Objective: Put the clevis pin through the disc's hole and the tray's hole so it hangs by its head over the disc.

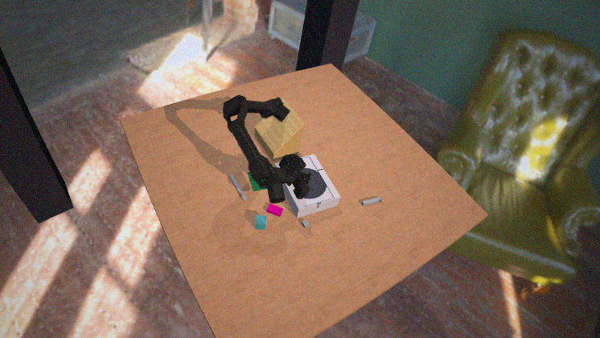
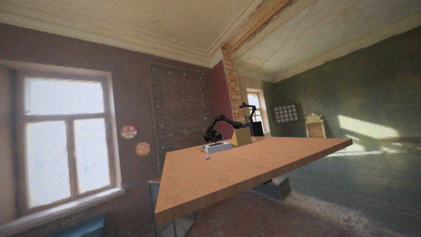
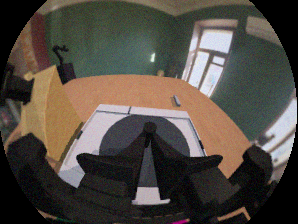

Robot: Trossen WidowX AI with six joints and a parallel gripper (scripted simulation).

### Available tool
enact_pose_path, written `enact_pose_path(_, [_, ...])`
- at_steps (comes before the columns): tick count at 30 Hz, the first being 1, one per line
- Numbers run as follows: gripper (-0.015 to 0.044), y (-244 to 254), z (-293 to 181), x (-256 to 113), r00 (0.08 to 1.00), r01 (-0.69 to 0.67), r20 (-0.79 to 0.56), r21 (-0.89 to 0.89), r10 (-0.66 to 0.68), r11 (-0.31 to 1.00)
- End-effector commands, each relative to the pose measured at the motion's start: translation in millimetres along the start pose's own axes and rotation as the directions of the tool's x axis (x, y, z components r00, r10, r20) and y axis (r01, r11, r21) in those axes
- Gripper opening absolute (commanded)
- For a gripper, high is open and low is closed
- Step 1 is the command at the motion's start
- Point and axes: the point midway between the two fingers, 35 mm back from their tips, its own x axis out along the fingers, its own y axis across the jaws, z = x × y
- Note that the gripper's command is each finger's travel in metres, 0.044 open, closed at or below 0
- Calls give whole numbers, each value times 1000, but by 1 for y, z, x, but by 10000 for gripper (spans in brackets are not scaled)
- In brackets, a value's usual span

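Clock directions are read on the overhead view, centred on the tray, with twelve at the top of the picture. The hand (image 1: 302, 195) (image 2: 216, 143) (image 3: 148, 133) is closed on the clevis pin (image 3: 149, 126), which shows in the wrist view as a small dark round end at the fingertips. The pin is over the middle of the aluminium disc (image 1: 320, 183) (image 2: 219, 144) (image 3: 119, 139); whether its shank is in the holes is hidden.

The disc lies on the rimmed steel tray (image 1: 331, 199) (image 2: 219, 148) (image 3: 90, 129), and the black arm (image 1: 248, 143) (image 2: 226, 118) reaches over from the eleven o'clock side. Towards eleven stands a tan angular block (image 1: 279, 135) (image 2: 242, 137) (image 3: 46, 112), near the tray. A green piece (image 1: 255, 182) lies at nine, partly covered by the arm, with a thin grey rod (image 1: 237, 188) farther out the same way. At eight are a magenta block (image 1: 274, 209) and, beyond it, a teal block (image 1: 260, 222). A small grey piece (image 1: 305, 224) (image 2: 207, 158) sits just beside the tray at six. A grey cylinder (image 1: 371, 200) (image 3: 176, 101) lies on its side between three and four, well apart from the tray. All rest on the wooden bench (image 1: 369, 252) (image 2: 235, 173) (image 3: 125, 90).
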Motion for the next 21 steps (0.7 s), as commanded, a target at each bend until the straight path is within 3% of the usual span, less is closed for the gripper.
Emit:
enact_pose_path(1, [0,3,0,0,1000,-4,3,-1,4,1000])
enact_pose_path(21, [0,7,-1,-2,1000,-4,3,-1,4,1000])
